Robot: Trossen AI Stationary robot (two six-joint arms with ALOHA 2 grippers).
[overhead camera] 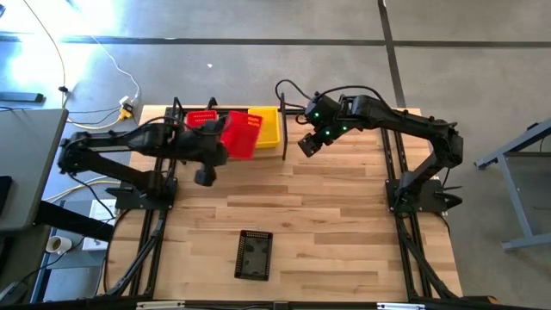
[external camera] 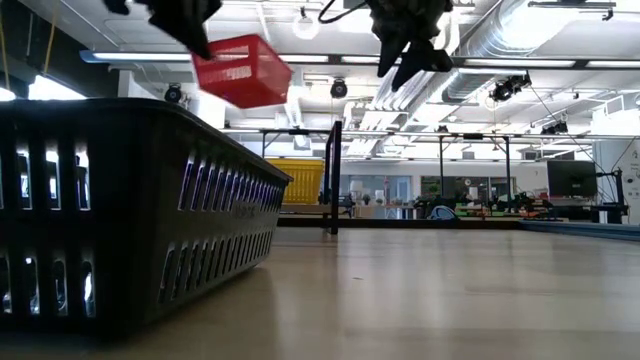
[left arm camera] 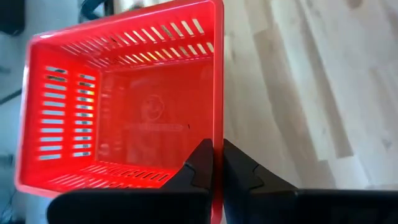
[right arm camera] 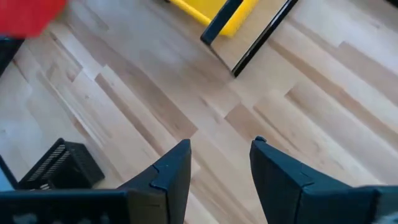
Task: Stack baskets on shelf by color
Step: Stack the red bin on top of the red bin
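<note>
Because the left hand point(left arm camera: 211, 163) is pinching one wall of a red basket point(left arm camera: 121, 106) between its pressed-together fingers, the basket is hanging tilted in the air rather than sitting flat. In the high view it is showing just left of top centre point(overhead camera: 239, 135), over the edge of the shelf point(overhead camera: 283, 131). Held by a single wall like that, it is probably being carried toward the other red one, since the task is sorting by colour.

The right hand point(right arm camera: 214, 163) is hovering empty with its fingers spread, right of the shelf's end post in the upper middle of the high view point(overhead camera: 307, 143) — likely waiting well clear so the left arm has room.

Counting what is showing:
- red baskets: two — the one in the air, and another point(overhead camera: 201, 118) sitting on the shelf at the upper left of the stack area;
- yellow baskets point(overhead camera: 268, 126): at least one on the shelf, right of the red; whether more are nested inside it I cannot tell;
- black baskets: one point(overhead camera: 254, 255), lying alone on the table point(overhead camera: 344, 224) at the lower centre of the high view, and filling the left of the low view point(external camera: 130, 210).

That black one is not yet on the shelf, so by my judgement the job is well short of finished.
</note>
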